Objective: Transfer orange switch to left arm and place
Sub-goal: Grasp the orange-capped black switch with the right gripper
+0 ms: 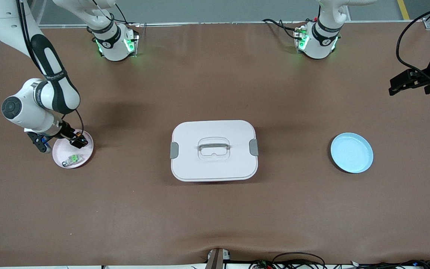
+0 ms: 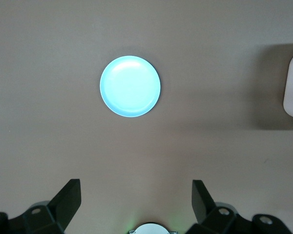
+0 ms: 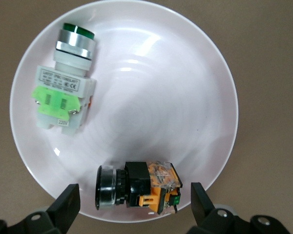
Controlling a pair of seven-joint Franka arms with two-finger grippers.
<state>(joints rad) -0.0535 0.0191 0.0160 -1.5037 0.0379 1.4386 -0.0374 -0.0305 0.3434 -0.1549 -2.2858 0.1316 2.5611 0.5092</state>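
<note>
The right wrist view alone shows the orange switch (image 3: pixel 136 189) lying on its side in the pink plate (image 3: pixel 185 97), right between the right gripper's (image 3: pixel 136 201) wide-spread fingers, not gripped. Past it, in the same plate, lies the green switch (image 3: pixel 66 80). The left wrist view shows the left gripper (image 2: pixel 136 200) wide open and empty, high over bare table near the blue plate (image 2: pixel 130 86). In the front view the box (image 1: pixel 214 150) sits on the table between the two plates.
</note>
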